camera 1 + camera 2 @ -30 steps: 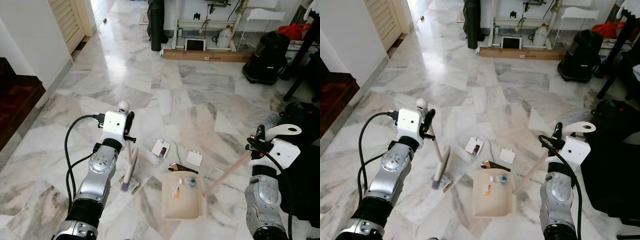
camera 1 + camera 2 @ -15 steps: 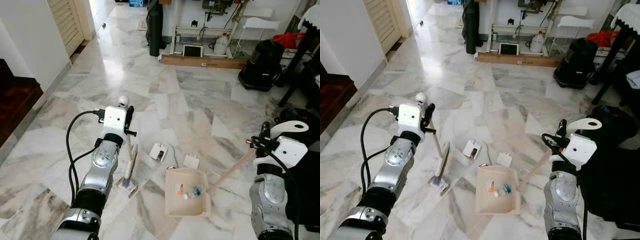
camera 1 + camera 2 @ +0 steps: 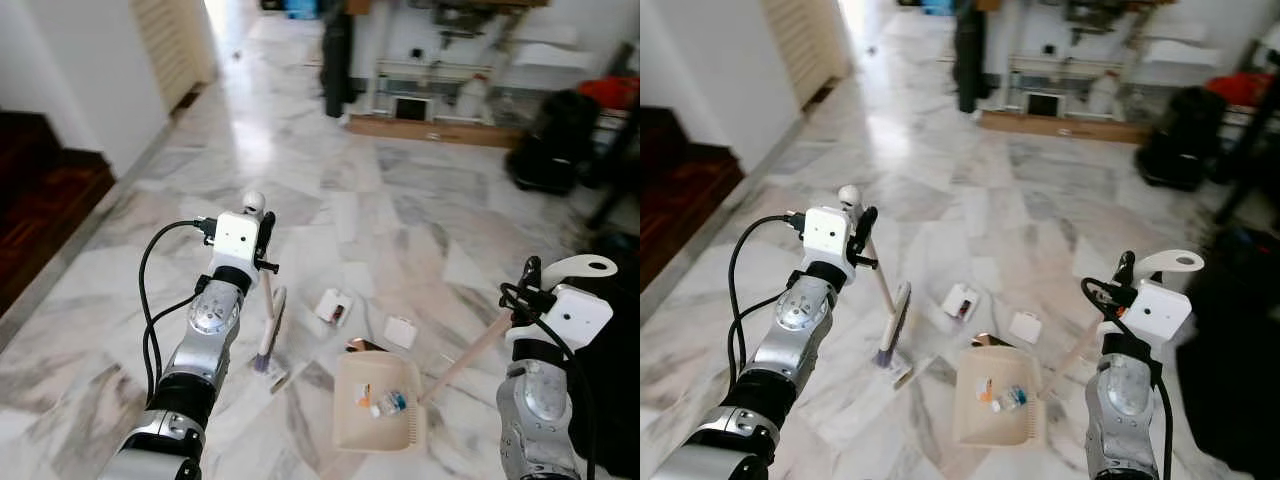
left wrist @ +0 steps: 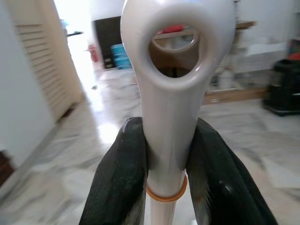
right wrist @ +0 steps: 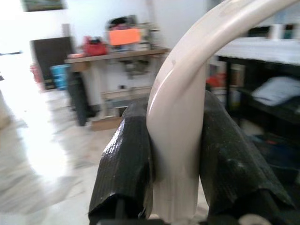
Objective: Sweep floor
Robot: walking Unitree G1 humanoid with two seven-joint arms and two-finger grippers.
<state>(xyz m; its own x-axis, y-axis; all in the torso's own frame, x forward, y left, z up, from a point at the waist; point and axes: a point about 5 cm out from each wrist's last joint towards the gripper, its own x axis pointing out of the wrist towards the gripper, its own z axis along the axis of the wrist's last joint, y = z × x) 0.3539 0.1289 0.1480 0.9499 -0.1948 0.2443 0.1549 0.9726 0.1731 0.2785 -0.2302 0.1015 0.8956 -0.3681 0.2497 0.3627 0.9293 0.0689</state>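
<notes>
My left gripper (image 4: 164, 164) is shut on the white handle of a small broom (image 3: 266, 300), whose head (image 3: 268, 372) rests on the marble floor. My right gripper (image 5: 174, 154) is shut on the curved cream handle of the dustpan (image 3: 376, 403). The dustpan lies on the floor in front of me with a few small coloured scraps (image 3: 385, 400) in it. Loose litter lies just beyond it: a white packet (image 3: 333, 306), a white square (image 3: 400, 331) and a brown scrap (image 3: 366, 346).
A white wall and dark wooden step (image 3: 45, 200) run along the left. Far ahead stand a black upright object (image 3: 337, 50), a long cardboard box (image 3: 430, 128), a white rack and a black vacuum-like shape (image 3: 548, 150). A dark bag (image 3: 620, 300) sits at my right.
The camera has shifted and blurred as I move. The dustpan now sits nearer the litter, and the scraps in it have slid. Both grips are unchanged.
</notes>
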